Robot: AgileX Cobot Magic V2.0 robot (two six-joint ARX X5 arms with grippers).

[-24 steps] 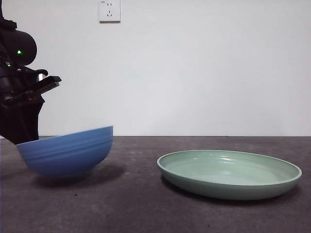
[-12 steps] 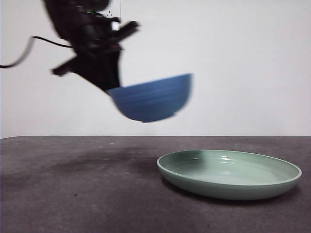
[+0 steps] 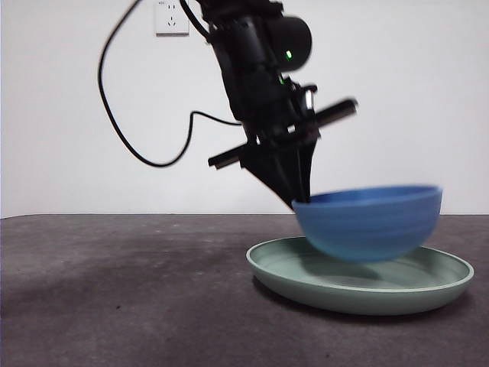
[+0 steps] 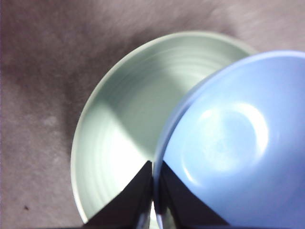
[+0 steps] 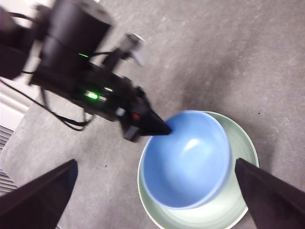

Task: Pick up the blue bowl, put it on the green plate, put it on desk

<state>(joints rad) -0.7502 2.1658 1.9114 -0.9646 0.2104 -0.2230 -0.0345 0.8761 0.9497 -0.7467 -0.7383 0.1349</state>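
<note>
- My left gripper is pinched tight on the rim of the bowl, one jaw inside the wall and one outside, with only the thin rim between them.
- In the front view that arm reaches down from the top, big and dark, and its jaws meet the bowl's rim on the side toward the picture's left.
- A black cable loops off the arm in front of the white wall, below a socket.
- The bowl hangs in my grip over the plate, mouth up and nearly level.
- Its underside is still a little above the plate floor, and the bowl is blurred.
- From my left wrist, the bowl covers one side of the plate, and the plate's pale ringed floor shows bare on the other side.
- The bowl is empty, with a bright sheen on its floor.
- The plate rests flat on the desk, toward the right in the front view.
- My right gripper hangs high above with its jaws spread wide, holding nothing.
- From my right wrist I look down on the bowl, ringed by the plate's green edge, with the left arm's tip at its rim.
</note>
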